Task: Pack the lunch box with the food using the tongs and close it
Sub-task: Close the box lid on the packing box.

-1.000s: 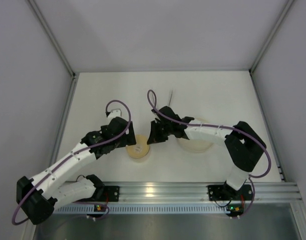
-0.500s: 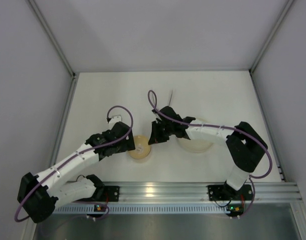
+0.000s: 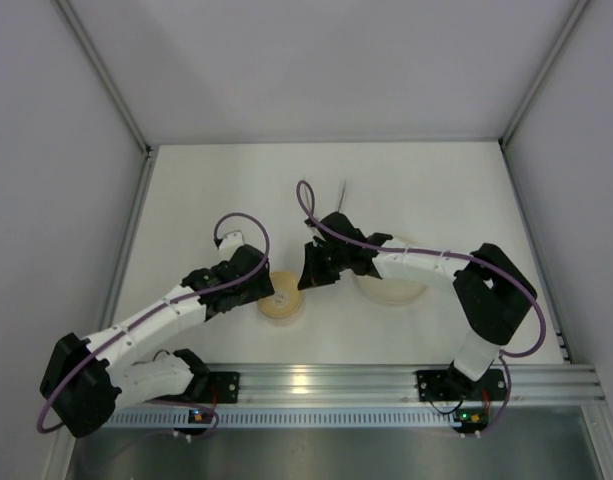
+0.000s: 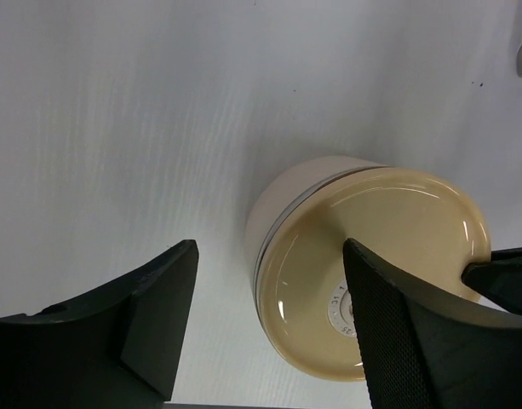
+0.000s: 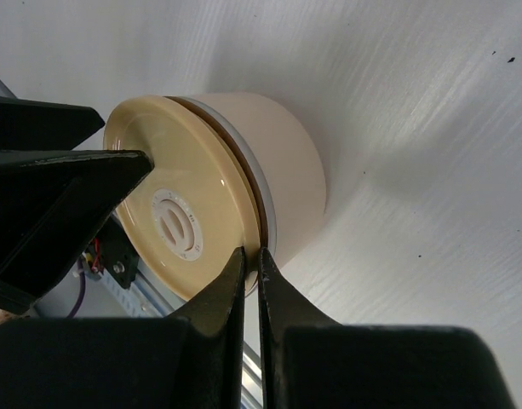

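Right wrist: lunch box lidded (contents hidden).

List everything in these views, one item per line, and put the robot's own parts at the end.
lunch box: one, cream body with a glossy tan lid on it, near the front of the table between the two grippers.
plate: one, pale and translucent, right of the lunch box, partly under the right arm.
tongs: one, thin and silvery, farther back on the table, lying free.
table: one, white, under everything.
left gripper: one, black, open, one finger over the lid and the other beside the box.
right gripper: one, black, shut, tips at the lid's rim.
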Tool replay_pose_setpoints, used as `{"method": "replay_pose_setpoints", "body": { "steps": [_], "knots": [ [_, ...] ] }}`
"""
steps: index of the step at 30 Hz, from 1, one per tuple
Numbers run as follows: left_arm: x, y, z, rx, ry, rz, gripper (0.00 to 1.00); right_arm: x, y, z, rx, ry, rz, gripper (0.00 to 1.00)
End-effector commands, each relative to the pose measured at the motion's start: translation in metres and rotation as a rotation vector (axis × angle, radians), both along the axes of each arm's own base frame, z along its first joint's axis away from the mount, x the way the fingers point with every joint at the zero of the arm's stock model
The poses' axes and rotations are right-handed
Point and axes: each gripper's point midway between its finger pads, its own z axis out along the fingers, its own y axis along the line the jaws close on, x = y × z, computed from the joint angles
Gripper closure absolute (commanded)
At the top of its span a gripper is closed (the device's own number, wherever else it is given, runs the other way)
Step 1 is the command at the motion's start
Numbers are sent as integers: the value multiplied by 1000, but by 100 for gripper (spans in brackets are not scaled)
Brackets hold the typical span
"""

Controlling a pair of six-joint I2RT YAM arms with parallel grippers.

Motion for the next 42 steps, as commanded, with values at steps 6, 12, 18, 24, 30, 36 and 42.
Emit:
{"method": "replay_pose_setpoints", "body": {
  "steps": [6, 12, 18, 24, 30, 36, 42],
  "knots": [
    [-25, 31, -45, 124, 114, 56, 37, -18, -33, -34, -153, 71, 32, 100],
    [-31, 33, -52, 129, 137, 55, 46, -19, -35, -36, -162, 70, 30, 94],
    [-35, 31, -61, 119, 160, 56, 51, -12, -41, -33, -191, 27, 8, 78],
    [-36, 30, -65, 122, 173, 54, 53, 3, -46, -14, -217, -54, -32, 67],
    [-39, 31, -66, 129, 185, 50, 54, 19, -41, 12, -222, -144, -62, 66],
    [-40, 32, -67, 133, 191, 48, 54, 32, -27, 43, -186, -222, -79, 68],
    [-40, 31, -67, 134, 193, 46, 54, 43, -11, 83, -117, -294, -93, 74]
  ]
}}
